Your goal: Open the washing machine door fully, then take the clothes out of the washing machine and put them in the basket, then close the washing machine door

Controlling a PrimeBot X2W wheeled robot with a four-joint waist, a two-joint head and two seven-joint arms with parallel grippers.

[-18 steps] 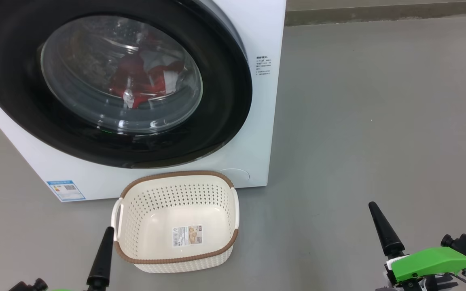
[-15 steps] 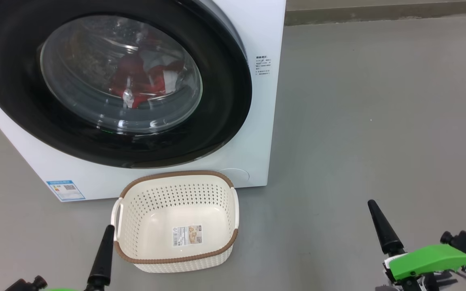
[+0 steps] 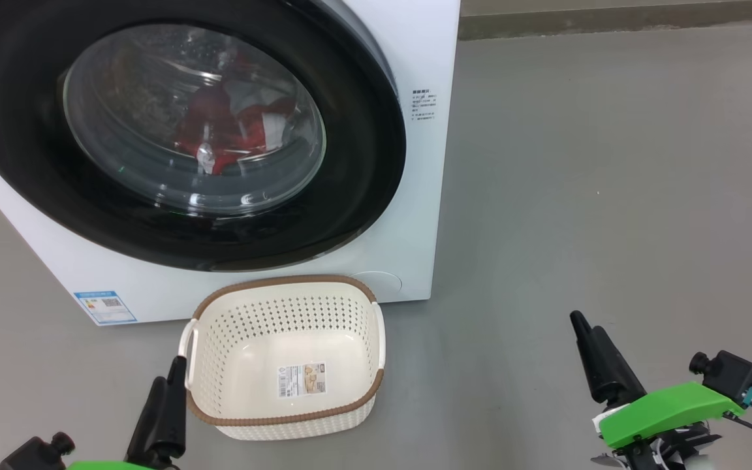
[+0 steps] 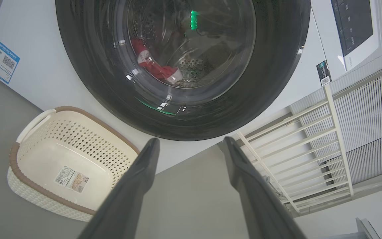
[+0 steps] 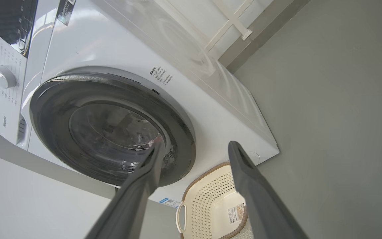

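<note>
**Door shut, both grippers empty: the opening pull comes first**

At 7 o'clock in the head view the left gripper (image 3: 167, 371) hangs with fingers parted, holding nothing. At 11 o'clock the door (image 3: 363, 163) looks shut on the washing machine (image 3: 428, 196), with the clothes (image 3: 219, 130) behind its glass. The basket (image 3: 284, 282) waits at 6 o'clock, and the right gripper (image 3: 586, 322) at 4 o'clock is spread and empty. Best to hook the door's free edge and swing it wide along its arc, clear of the basket.
</note>
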